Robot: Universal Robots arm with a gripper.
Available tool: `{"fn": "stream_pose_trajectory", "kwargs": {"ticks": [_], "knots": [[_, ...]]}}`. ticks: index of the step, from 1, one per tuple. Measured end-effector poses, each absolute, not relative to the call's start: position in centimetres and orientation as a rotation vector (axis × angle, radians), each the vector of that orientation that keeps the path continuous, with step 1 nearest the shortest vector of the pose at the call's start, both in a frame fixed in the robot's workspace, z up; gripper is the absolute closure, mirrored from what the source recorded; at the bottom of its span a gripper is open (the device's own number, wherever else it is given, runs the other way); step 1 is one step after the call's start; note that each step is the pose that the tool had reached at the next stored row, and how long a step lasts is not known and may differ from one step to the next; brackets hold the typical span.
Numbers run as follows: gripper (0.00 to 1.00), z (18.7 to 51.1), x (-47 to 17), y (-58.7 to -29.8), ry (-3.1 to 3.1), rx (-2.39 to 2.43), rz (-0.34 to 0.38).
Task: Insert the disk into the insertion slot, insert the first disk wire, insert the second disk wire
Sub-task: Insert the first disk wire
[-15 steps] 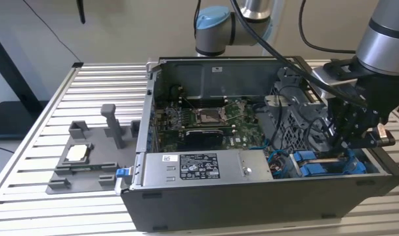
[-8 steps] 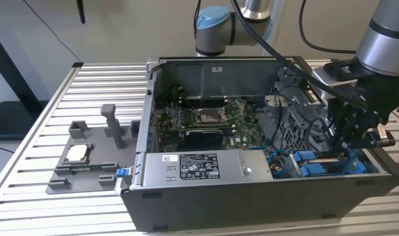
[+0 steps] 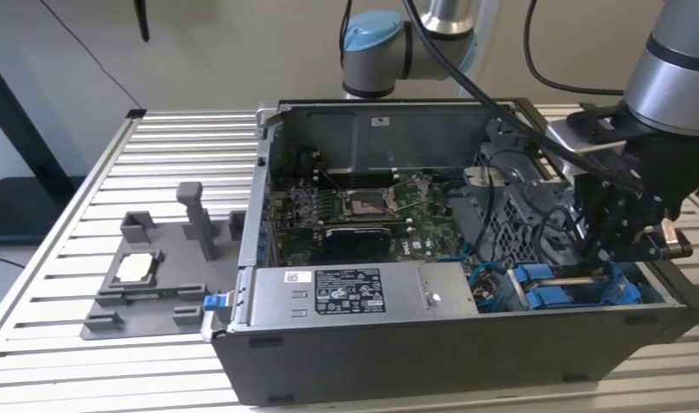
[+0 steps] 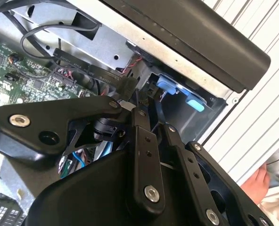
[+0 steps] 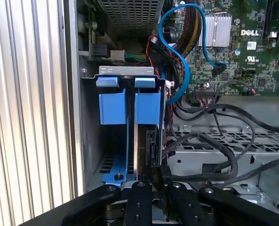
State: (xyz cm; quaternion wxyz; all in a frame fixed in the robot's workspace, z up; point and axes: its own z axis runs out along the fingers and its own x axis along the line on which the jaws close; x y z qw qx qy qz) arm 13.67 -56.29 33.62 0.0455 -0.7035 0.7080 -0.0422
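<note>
in the exterior view an open computer case (image 3: 442, 353) lies on a slatted table (image 3: 177, 138). the gripper (image 3: 611, 251) reaches down into the case at the exterior view's right. it is just above the disk (image 3: 547, 292), whose blue frame stands there on its edge. a grey box with a label (image 3: 338, 297) is beside the disk, toward the exterior view's left. the green board (image 3: 373, 206) lies behind that box.

in the second wrist view the fingers (image 4: 144, 141) stand almost together. something small and dark is at their tips, near two blue tabs (image 4: 170, 87) under the case rim. a person's hand (image 4: 257, 181) is outside the case.

in the first wrist view the disk (image 5: 139, 141) sits inside the slot (image 5: 86, 136), upright on its thin edge. the gripper (image 5: 156, 184) is at the near end of the disk, nearly closed. a black plug (image 5: 157, 173) seems pinched between the fingers and touches the disk's end. a black wire (image 5: 231, 162) runs away from the plug. a blue wire (image 5: 177, 56) curves over the board beyond the slot.
</note>
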Motion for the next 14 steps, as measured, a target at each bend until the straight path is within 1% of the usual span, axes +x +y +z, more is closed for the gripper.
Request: {"fn": "stream_pose_trajectory", "kwargs": {"ticks": [14], "knots": [[0.81, 33.14, 13.67, -56.29, 2.162, -2.148, -0.129]]}}
